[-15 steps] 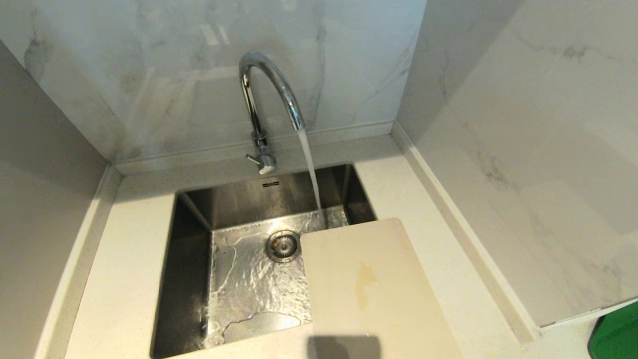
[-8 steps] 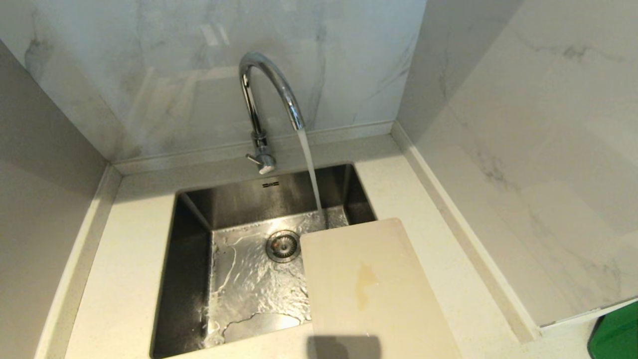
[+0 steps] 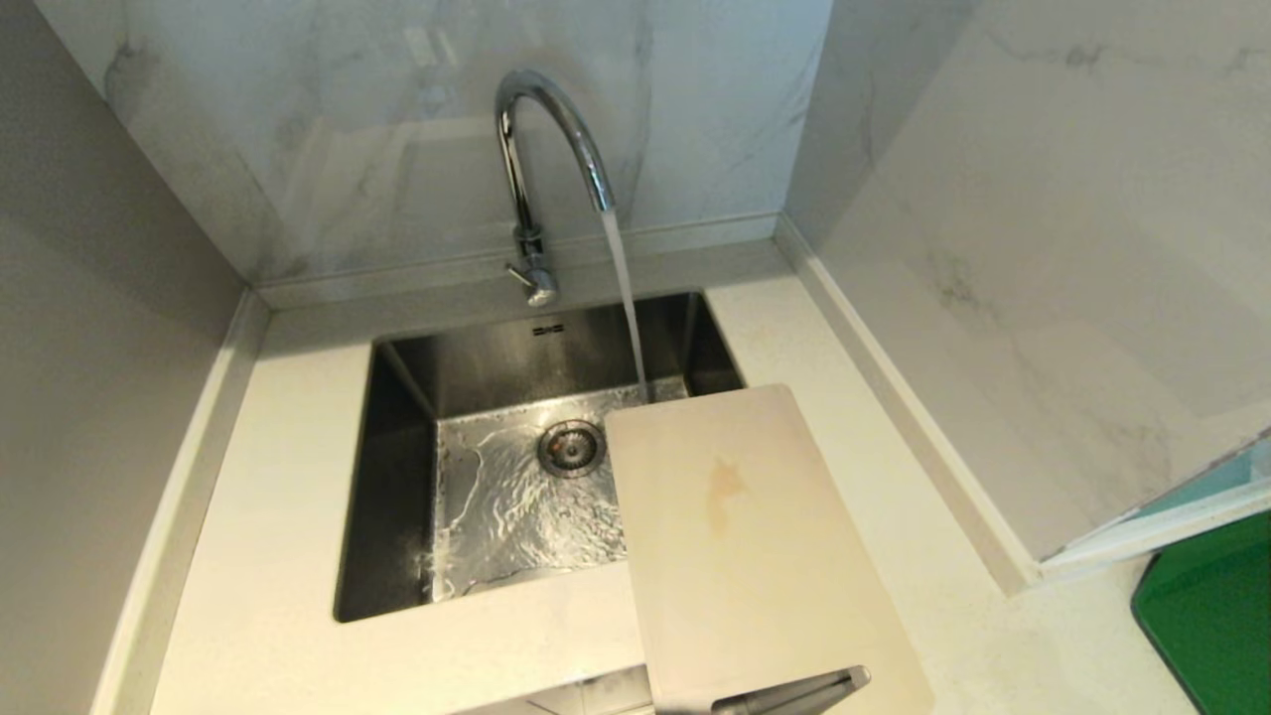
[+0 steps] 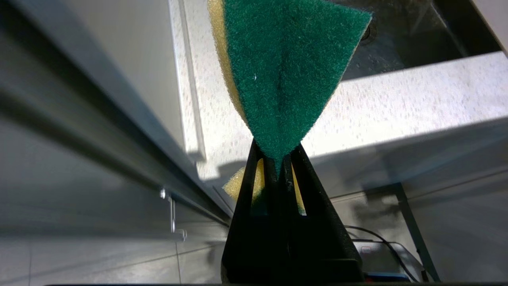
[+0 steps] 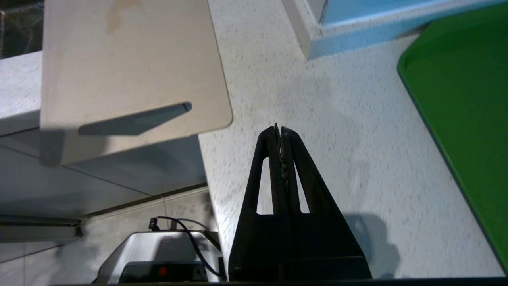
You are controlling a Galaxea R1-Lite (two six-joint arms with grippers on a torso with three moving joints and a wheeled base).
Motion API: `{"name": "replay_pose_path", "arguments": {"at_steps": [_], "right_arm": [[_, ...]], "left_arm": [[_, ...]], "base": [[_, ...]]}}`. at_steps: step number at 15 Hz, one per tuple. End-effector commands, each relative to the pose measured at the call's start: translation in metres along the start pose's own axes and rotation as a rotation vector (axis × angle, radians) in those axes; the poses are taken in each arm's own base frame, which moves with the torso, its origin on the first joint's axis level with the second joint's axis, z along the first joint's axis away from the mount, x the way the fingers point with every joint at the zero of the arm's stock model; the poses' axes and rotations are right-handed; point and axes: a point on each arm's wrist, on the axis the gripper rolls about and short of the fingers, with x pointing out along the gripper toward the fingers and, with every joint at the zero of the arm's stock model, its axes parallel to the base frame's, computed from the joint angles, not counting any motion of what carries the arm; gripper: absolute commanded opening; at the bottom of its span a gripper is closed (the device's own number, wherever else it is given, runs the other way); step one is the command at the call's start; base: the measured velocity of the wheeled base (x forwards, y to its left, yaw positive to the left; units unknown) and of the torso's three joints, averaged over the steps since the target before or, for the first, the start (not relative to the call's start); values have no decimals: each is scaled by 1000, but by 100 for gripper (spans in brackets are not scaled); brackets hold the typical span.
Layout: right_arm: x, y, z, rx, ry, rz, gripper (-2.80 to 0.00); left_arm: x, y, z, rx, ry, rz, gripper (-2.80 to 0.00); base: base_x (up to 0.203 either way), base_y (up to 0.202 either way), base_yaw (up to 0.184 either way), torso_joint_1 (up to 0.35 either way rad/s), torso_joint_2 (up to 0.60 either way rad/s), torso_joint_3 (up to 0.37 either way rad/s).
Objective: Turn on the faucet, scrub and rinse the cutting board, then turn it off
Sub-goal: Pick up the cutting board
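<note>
Water (image 3: 626, 298) runs from the chrome gooseneck faucet (image 3: 551, 109) into the steel sink (image 3: 397, 477); its small lever (image 3: 536, 288) sticks out at the base. The cream cutting board (image 3: 755, 556) lies flat across the sink's right side and the counter, with an orange stain (image 3: 723, 492), and its slot handle (image 3: 794, 690) overhangs the front edge. My left gripper (image 4: 278, 159) is shut on a green-and-yellow sponge (image 4: 285, 71), held above the counter's front edge. My right gripper (image 5: 279, 129) is shut and empty, near the cutting board's (image 5: 131, 59) slot end. Neither arm shows in the head view.
Marble walls close the sink in at the back and right, and a grey wall stands on the left. A green board (image 3: 1211, 606) lies on the counter at far right, also in the right wrist view (image 5: 464, 99). My base shows on the floor below (image 5: 158, 262).
The whole head picture has shifted: the camera has drawn back, so the counter's front edge and the board's slot end now show. Faucet, water and board have not moved.
</note>
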Motion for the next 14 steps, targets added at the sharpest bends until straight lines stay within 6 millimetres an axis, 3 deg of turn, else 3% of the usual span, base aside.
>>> {"name": "replay_pose_path", "arguments": {"at_steps": [1, 11, 14], "right_arm": [[0, 0, 0, 0, 2, 0, -280], [0, 0, 0, -3, 1, 1, -280], [0, 0, 2, -15, 4, 2, -280]], "left_arm": [[0, 0, 0, 0, 3, 0, -280], [0, 0, 0, 0, 3, 1, -280], [0, 0, 0, 0, 3, 1, -280]], "base": [[-217, 0, 22, -2, 2, 5], [-163, 0, -16, 0, 1, 4], [0, 0, 0, 11, 4, -2]]}}
